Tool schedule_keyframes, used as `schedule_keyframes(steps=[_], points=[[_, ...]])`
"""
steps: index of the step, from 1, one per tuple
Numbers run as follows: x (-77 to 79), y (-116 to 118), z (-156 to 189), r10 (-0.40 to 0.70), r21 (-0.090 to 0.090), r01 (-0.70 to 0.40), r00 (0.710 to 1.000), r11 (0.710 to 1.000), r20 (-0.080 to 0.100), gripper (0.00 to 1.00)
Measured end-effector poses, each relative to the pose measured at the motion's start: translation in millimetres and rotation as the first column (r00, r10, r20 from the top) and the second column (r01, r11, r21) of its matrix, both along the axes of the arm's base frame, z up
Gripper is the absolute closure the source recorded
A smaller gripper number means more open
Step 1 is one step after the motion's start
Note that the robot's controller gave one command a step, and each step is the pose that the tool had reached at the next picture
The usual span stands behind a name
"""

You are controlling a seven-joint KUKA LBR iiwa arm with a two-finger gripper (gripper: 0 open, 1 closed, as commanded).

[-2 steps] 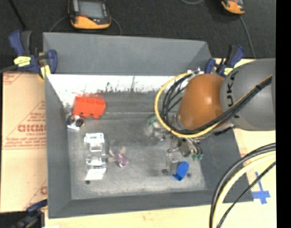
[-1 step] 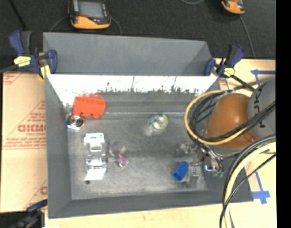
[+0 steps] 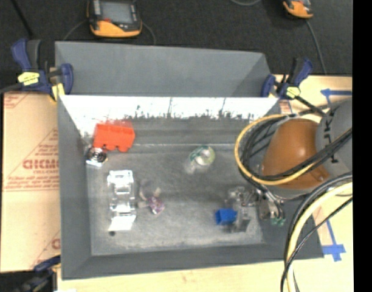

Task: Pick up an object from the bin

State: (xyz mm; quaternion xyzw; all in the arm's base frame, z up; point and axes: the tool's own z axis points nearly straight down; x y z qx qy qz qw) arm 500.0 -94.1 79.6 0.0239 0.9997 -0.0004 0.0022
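On the grey bin floor [image 3: 186, 230], a blue block [image 3: 224, 216] lies beside the arm [image 3: 292, 154].

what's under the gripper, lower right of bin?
A small blue block shows beside the gripper, on the bin floor. The floor directly beneath the gripper and the orange wrist cover is hidden; anything there cannot be seen.

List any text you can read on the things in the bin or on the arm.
Red block: no text.
Blue block: no text.
White plastic piece: no text.
Arm's grey housing: dark lettering, crossed by cables, too blurred to read.
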Motion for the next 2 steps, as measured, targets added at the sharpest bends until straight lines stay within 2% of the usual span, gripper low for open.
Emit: schedule_keyframes(steps=[1, 2], points=[[-18.4, -12.1, 114.5, 0.015, -0.003, -0.015, 1.0, 1.0, 0.005, 1.0], [-26.8, -23.4, 206.5, 0.199, -0.005, -0.199, 0.98, 0.98, 0.005, 1.0]])
